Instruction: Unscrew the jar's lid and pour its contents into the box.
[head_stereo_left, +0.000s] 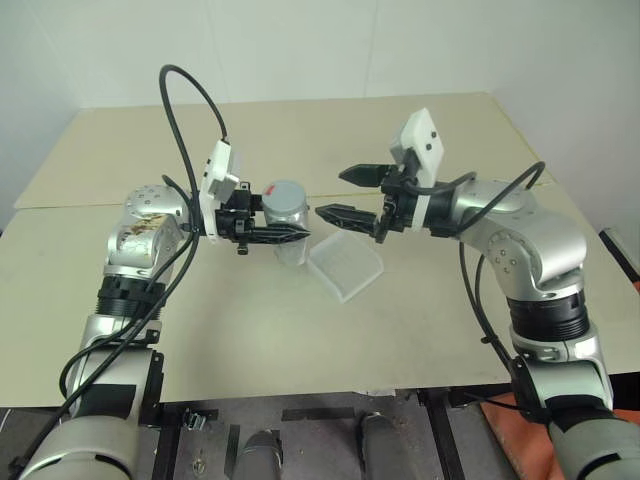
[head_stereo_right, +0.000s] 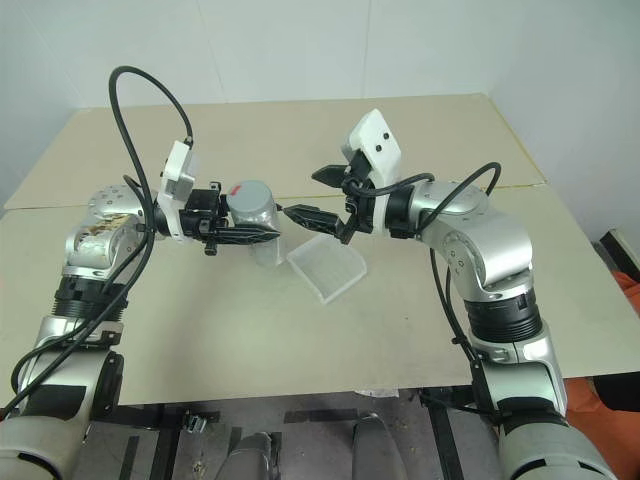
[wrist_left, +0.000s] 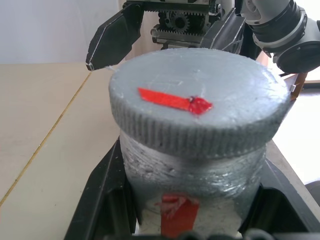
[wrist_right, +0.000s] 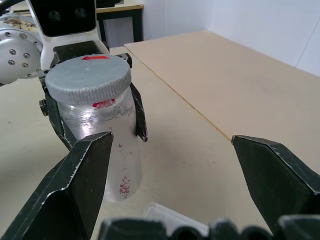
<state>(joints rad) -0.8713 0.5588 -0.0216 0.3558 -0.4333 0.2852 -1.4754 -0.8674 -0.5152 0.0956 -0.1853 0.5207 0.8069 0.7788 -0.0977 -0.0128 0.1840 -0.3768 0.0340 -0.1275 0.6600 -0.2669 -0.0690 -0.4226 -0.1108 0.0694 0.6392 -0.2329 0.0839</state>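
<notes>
The left gripper (head_stereo_left: 285, 232) is clamped on the upright jar (head_stereo_left: 288, 235), and its lid (head_stereo_left: 286, 196) sits just left of the right gripper (head_stereo_left: 340, 194), whose 2 fingers stand wide apart.

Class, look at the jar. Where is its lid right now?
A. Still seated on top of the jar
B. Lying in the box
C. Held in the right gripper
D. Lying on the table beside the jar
A: the grey lid sits on the jar, which the left gripper holds above the table; the right gripper stands open and empty.
</notes>
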